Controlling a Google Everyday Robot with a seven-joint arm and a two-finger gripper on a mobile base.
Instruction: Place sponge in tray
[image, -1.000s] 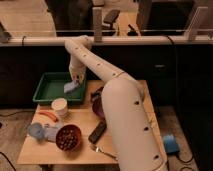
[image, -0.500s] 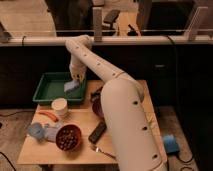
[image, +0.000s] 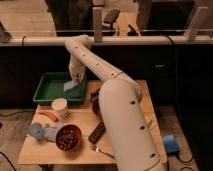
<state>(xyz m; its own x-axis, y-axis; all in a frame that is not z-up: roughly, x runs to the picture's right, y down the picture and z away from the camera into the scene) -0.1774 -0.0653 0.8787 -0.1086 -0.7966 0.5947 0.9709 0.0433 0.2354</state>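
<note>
The green tray (image: 50, 92) sits at the table's back left. The small light-blue sponge (image: 69, 86) is tilted over the tray's right part, just inside its right wall. My gripper (image: 74, 81) hangs down from the white arm right at the sponge and is shut on its upper right edge. I cannot tell whether the sponge touches the tray's floor.
A white cup (image: 60, 106) stands just in front of the tray. An orange item (image: 47, 116), a light-blue cup on its side (image: 38, 131), a bowl with dark red contents (image: 68, 137) and a dark flat bar (image: 96, 132) lie on the wooden table (image: 35, 152). My arm (image: 120, 115) covers the table's right half.
</note>
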